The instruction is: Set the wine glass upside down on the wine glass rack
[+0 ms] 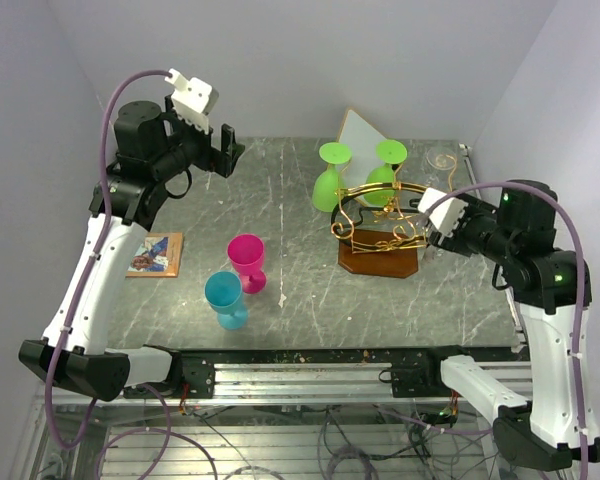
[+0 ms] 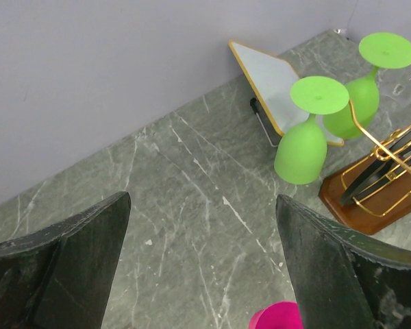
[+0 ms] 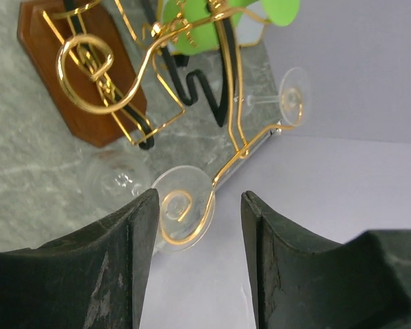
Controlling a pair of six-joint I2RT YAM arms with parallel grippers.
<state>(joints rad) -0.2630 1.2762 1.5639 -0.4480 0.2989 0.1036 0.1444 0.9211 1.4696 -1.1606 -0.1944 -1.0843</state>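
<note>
Right gripper (image 3: 200, 197) is half open with nothing in it, sitting just beside the wine glass rack (image 3: 99, 127); the clear wine glass (image 3: 123, 179) looks to hang bowl-down off the gold curl right in front of it, so I'd call that one done; green glass (image 1: 329, 185) and second green glass (image 1: 384, 178) hang there too; left gripper (image 2: 204, 200) is open and empty; pink glass (image 1: 246, 258) and blue glass (image 1: 224, 296) stand upright on the table (image 1: 280, 200), not yet racked.

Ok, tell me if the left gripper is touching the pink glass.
Apart. The top view shows the open left gripper raised at the back, with a wide stretch of bare tabletop between it and the pink glass.
</note>
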